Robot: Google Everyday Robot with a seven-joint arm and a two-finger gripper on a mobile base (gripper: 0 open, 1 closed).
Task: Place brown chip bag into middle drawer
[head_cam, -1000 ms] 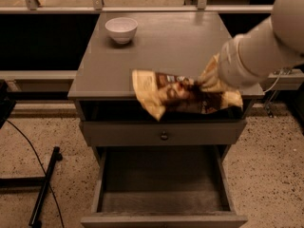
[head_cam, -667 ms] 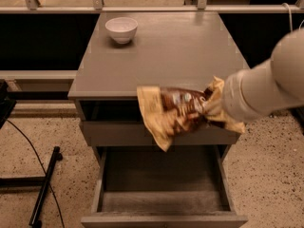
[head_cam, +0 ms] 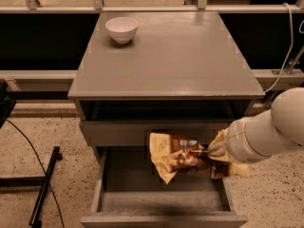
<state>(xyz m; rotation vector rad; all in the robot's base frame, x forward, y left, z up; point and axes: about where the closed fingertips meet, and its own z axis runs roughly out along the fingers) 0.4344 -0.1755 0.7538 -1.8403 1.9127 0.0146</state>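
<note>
The brown chip bag point(head_cam: 183, 160), crumpled foil with a dark brown middle and tan-yellow ends, hangs in the air over the open middle drawer point(head_cam: 137, 196). The drawer is pulled out at the bottom of the grey cabinet, and its bare floor shows below the bag. My gripper point(head_cam: 214, 152) comes in from the right on a white arm point(head_cam: 266, 129) and is shut on the bag's right end. The bag covers only the gripper's fingertips.
A small white bowl point(head_cam: 121, 29) stands at the back left of the cabinet top point(head_cam: 166, 61). A closed grey drawer front point(head_cam: 118, 132) sits just above the open drawer. A black stand and cable point(head_cam: 45, 186) lie on the floor at left. A white cable point(head_cam: 285, 46) hangs at right.
My gripper has carried the bag down from the front edge of the cabinet top, past the upper drawer front, to above the open drawer.
</note>
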